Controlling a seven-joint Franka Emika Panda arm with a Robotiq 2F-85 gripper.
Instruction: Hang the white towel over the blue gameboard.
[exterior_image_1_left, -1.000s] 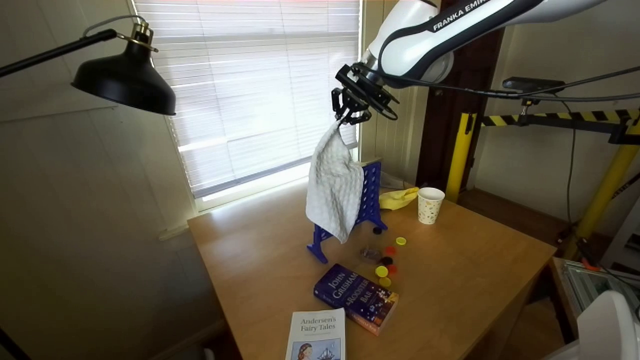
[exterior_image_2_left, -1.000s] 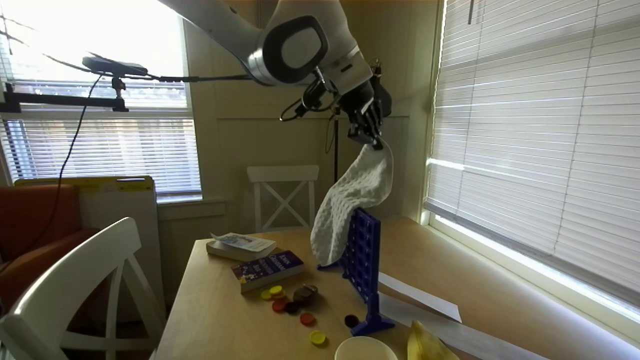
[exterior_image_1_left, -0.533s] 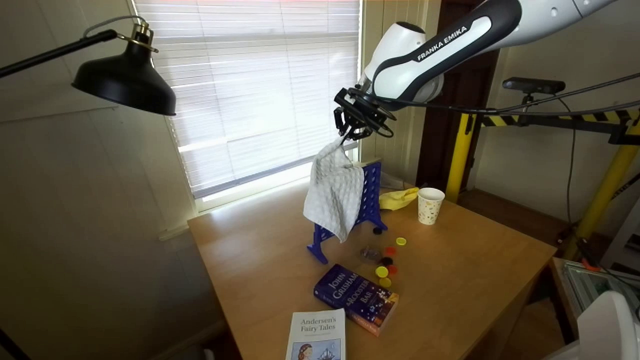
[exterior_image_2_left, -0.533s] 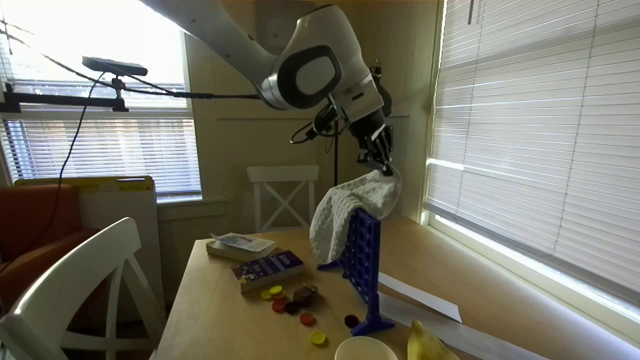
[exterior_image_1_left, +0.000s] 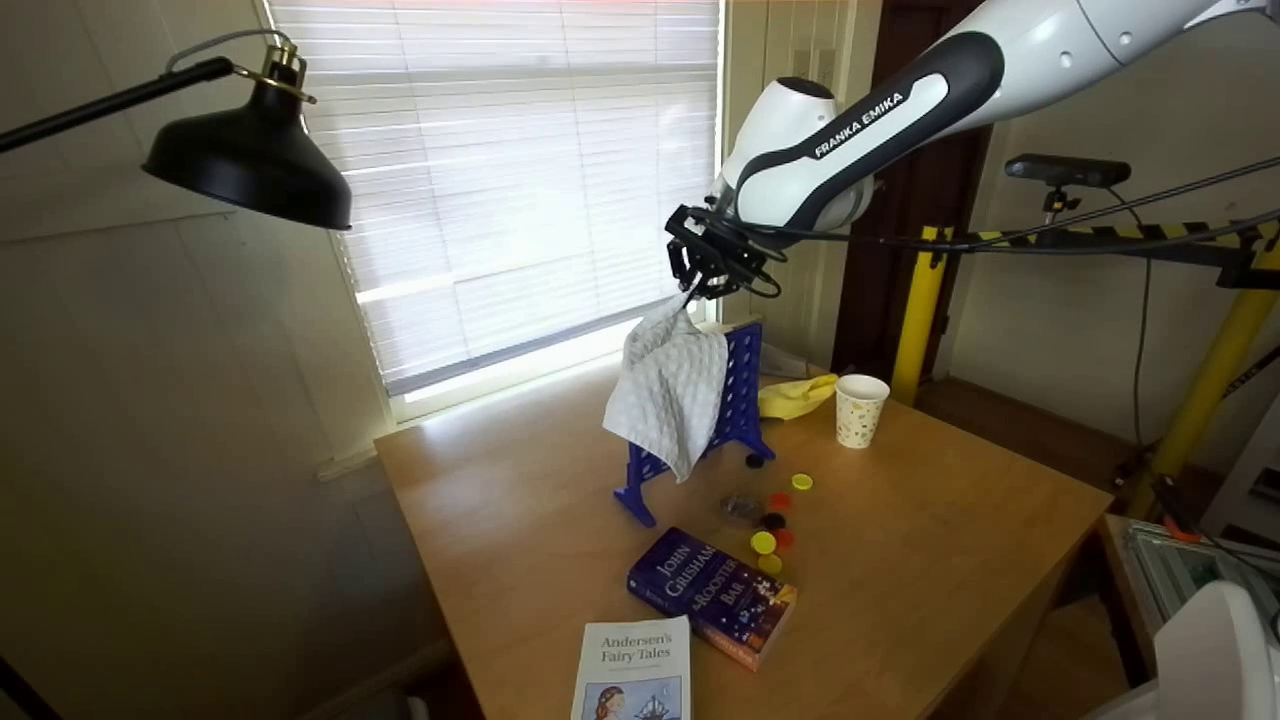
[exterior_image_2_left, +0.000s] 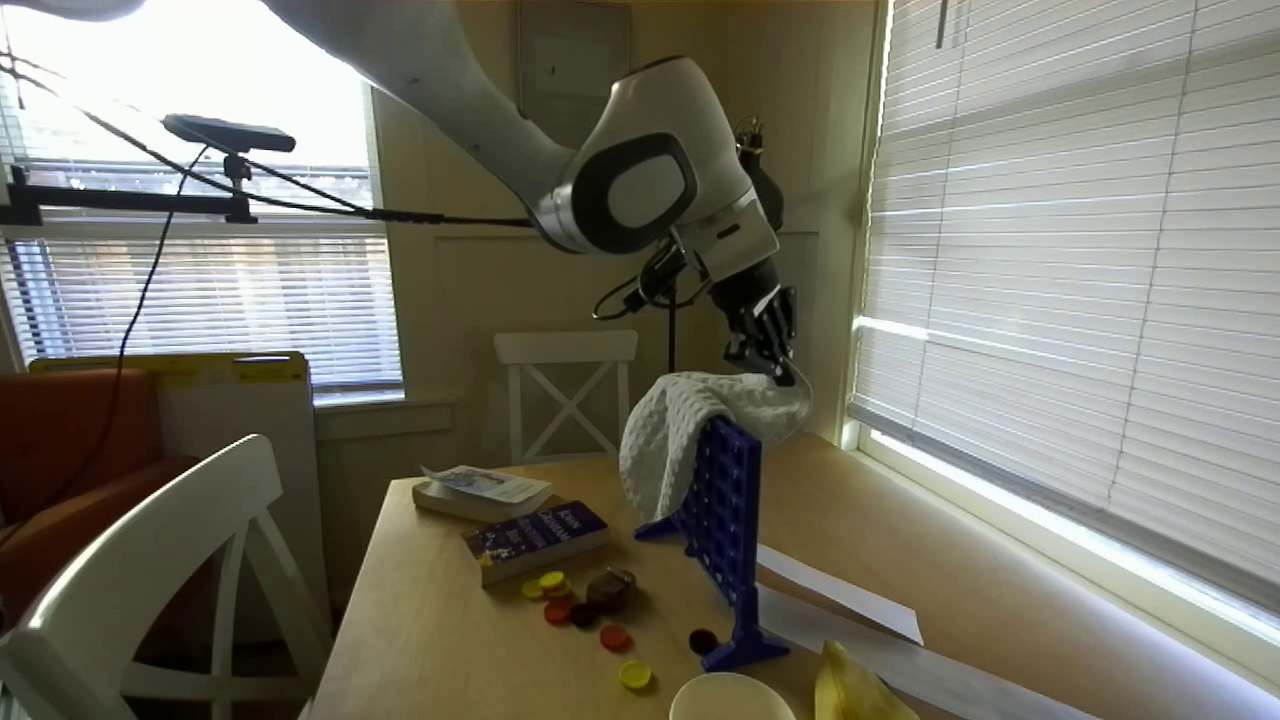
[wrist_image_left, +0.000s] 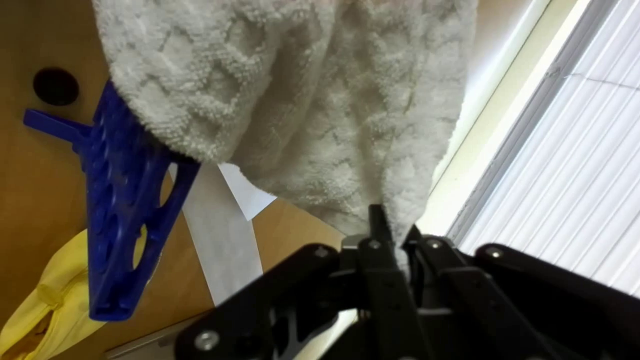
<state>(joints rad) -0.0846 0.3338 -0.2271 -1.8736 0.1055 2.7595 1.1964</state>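
The white towel (exterior_image_1_left: 668, 390) lies across the top edge of the upright blue gameboard (exterior_image_1_left: 742, 385). In an exterior view the towel (exterior_image_2_left: 662, 445) hangs down the side facing the books, and its other end bows out toward the window side of the gameboard (exterior_image_2_left: 728, 510). My gripper (exterior_image_2_left: 783, 375) is shut on that end, just above board height and beyond its top edge. In the wrist view the towel (wrist_image_left: 300, 100) runs into the closed fingers (wrist_image_left: 395, 230) and covers part of the gameboard (wrist_image_left: 120, 215). The gripper also shows in an exterior view (exterior_image_1_left: 692, 290).
Two books (exterior_image_1_left: 712, 597) (exterior_image_1_left: 634, 665) and several loose discs (exterior_image_1_left: 763, 543) lie in front of the board. A paper cup (exterior_image_1_left: 860, 412) and a yellow object (exterior_image_1_left: 797, 397) stand near its far end. Paper strips (exterior_image_2_left: 850, 595) lie behind it, toward the window blinds (exterior_image_2_left: 1060, 250).
My gripper has moved down and slightly toward the window side, with the towel's end still held. The towel has sagged from stretched upward to folding over the board's top. The board has not moved.
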